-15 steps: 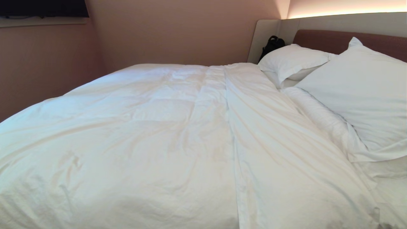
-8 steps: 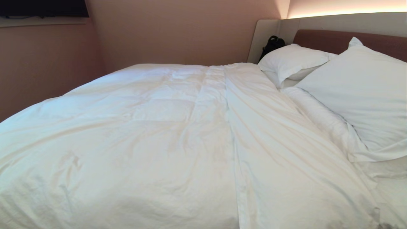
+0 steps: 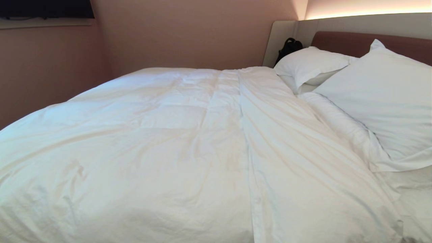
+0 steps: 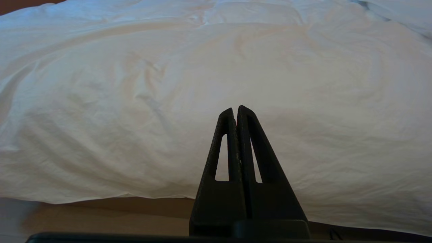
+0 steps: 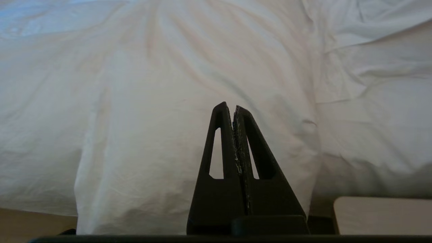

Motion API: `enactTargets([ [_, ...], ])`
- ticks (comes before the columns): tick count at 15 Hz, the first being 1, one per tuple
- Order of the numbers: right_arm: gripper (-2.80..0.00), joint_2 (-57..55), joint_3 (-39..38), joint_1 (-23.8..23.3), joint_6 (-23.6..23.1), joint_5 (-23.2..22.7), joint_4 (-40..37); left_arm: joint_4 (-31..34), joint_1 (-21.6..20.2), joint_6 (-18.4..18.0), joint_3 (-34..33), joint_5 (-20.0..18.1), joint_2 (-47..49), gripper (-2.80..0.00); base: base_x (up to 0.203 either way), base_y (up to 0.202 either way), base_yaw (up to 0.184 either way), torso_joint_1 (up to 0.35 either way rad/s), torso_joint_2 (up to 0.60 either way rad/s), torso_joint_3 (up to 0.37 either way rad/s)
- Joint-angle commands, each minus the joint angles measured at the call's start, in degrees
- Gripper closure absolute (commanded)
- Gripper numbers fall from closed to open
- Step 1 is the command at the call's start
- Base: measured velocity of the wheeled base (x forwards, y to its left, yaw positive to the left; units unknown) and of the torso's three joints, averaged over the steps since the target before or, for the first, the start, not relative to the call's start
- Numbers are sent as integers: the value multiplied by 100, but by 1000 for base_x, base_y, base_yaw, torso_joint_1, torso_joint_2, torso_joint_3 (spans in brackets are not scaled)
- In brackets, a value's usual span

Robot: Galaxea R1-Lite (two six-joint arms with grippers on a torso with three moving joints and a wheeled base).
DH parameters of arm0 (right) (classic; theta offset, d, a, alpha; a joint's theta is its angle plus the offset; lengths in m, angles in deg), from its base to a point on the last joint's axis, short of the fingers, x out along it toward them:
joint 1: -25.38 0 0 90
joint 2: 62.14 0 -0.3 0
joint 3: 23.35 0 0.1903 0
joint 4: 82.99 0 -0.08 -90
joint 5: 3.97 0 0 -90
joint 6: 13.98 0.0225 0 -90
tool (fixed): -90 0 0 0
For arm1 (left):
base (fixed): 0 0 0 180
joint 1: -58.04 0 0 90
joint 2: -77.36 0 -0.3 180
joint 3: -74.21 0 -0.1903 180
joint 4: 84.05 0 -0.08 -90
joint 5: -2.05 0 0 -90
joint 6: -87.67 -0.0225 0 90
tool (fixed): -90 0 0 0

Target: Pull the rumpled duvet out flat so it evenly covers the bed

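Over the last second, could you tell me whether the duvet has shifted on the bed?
No. The duvet keeps the same folds and the same edge against the pillows and headboard.

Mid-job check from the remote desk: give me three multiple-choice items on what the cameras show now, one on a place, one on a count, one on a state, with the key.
1. Where is the black bag?
A. In the far corner by the headboard surround, behind the far pillow
B. On the duvet's middle
C. On the floor by the near edge

2. How many white pillows show at the head of the bed?
A. None
B. Two
C. Four

3. How do the jaws of the left gripper and right gripper stand?
A. Both wide open
B. Both shut, holding nothing
C. Both shut on the duvet

Key: 1 A, the bag sits beyond the far pillow. 2 B, that pillow and the near pillow are all that show. 3 B, each wrist view shows the jaws pressed together, apart from the duvet.
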Motion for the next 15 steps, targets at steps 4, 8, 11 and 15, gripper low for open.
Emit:
enactTargets([
  [4, 0, 1040, -531, 278, -335, -91, 616, -2, -2, 2, -1, 2, 0, 0, 0, 0, 0, 0, 0, 0],
  [8, 0, 1530, -721, 284, -839, 34, 651, -2, -2, 2, -1, 2, 0, 0, 0, 0, 0, 0, 0, 0],
  [11, 0, 1530, -721, 278, -1104, 235, 239, -2, -2, 2, -1, 2, 0, 0, 0, 0, 0, 0, 0, 0],
  [15, 0, 1531, -721, 284, -1160, 555, -448, -2, -2, 2, -1, 2, 0, 0, 0, 0, 0, 0, 0, 0],
])
